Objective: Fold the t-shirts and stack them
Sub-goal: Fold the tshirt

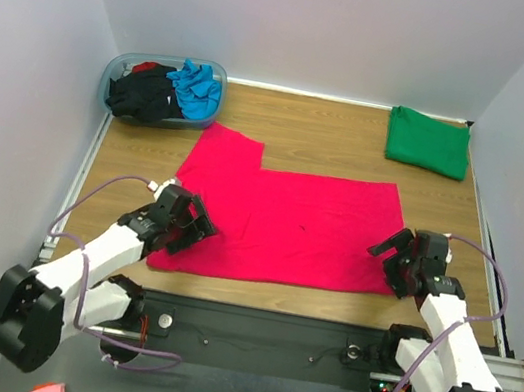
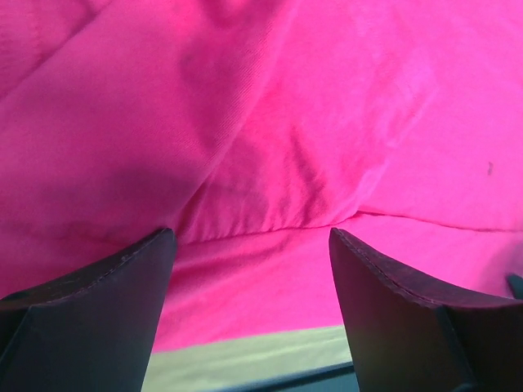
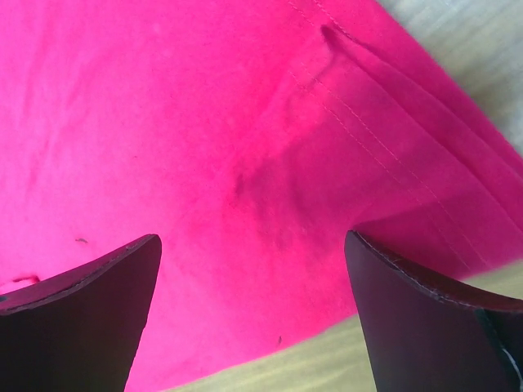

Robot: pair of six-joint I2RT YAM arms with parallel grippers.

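A magenta-red t-shirt [image 1: 288,223] lies flat on the wooden table, partly folded, one sleeve pointing toward the far left. My left gripper [image 1: 198,222] is open just above its near left corner; the left wrist view shows red cloth [image 2: 270,139] between the spread fingers [image 2: 106,310]. My right gripper [image 1: 388,256] is open over the near right corner; the right wrist view shows the hem [image 3: 270,147] between its fingers [image 3: 425,318]. A folded green t-shirt [image 1: 428,142] lies at the far right. Black [image 1: 142,97] and turquoise-blue [image 1: 198,88] shirts lie crumpled in the tub.
The translucent bluish plastic tub [image 1: 123,65] stands at the far left corner, with a bit of red cloth inside. White walls close in the table on three sides. A black rail [image 1: 259,328] runs along the near edge between the arm bases.
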